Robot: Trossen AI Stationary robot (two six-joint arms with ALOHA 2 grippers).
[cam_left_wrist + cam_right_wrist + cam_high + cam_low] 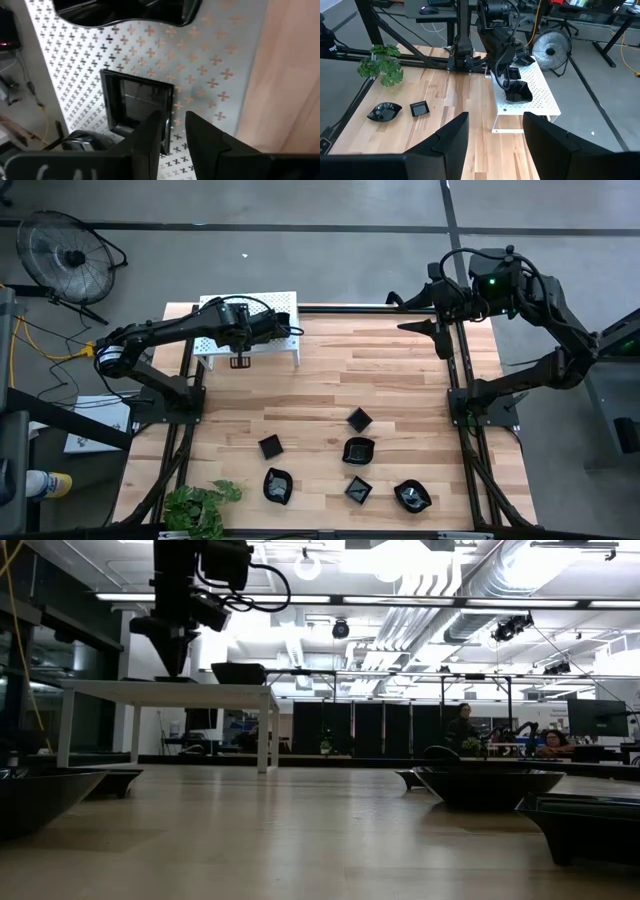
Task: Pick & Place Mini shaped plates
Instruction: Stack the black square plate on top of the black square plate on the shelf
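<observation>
The left gripper [172, 132] hangs over the white perforated shelf [290, 302] at the table's [400, 380] far left corner, fingers narrowly parted astride a square plate's [135, 105] rim, apparently letting go. The right gripper [492, 137] waits open at the far right corner; six plates [359, 450] lie near the front edge.

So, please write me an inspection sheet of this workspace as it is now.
Surface: wooden table, bare in the middle.
Job's things: six black plates near the front edge; three more on the white shelf.
Clutter: a green plant at the front corner.
Grippers: left gripper over the shelf, jaws parted around a square plate's rim; right gripper open, empty, raised at the table's back corner.
Cables: yellow cable beside the table.
Surroundings: floor fan; people at desks behind.
</observation>
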